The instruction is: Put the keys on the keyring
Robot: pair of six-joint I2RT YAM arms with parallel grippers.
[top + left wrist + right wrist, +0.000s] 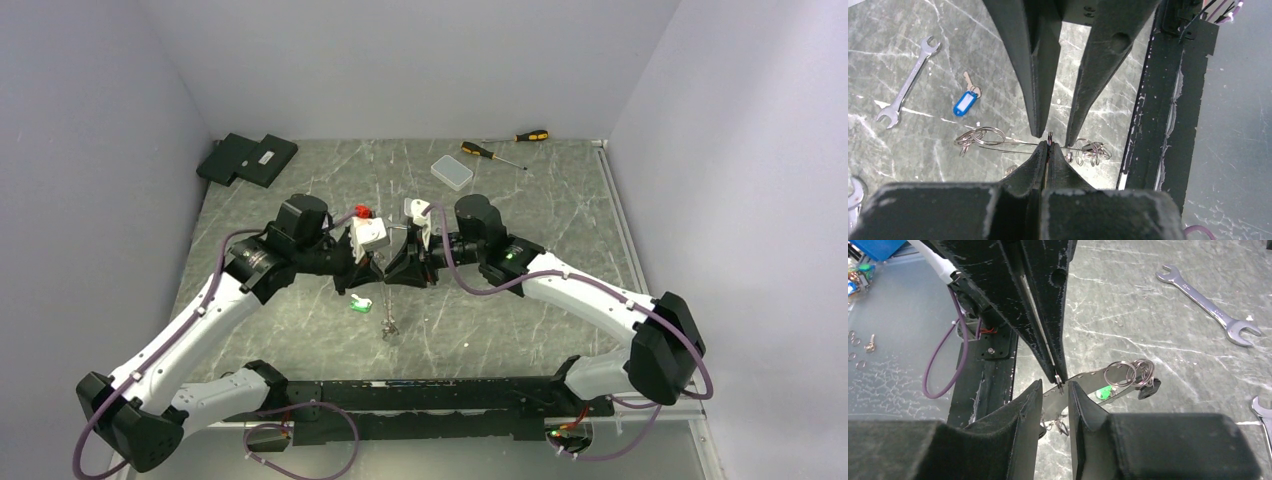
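My left gripper (376,272) is shut on a small metal ring (1050,137), seen edge-on at its tips. My right gripper (393,272) is open, its fingers (1080,405) either side of the left fingertips and that ring (1059,382). The keyring (1088,382), a pale grey band with holes, runs just behind the tips with several split rings (1125,374) bunched on it. In the left wrist view it shows edge-on (1008,146). A key with a green tag (1104,392) lies under the band, also in the top view (362,303). A key with a blue tag (965,102) lies apart on the table.
Silver spanners lie on the table (908,82) (1208,305). A clear plastic box (452,172), two screwdrivers (493,153) and black pads (248,158) sit at the back. The black base rail (1153,125) runs along the near edge.
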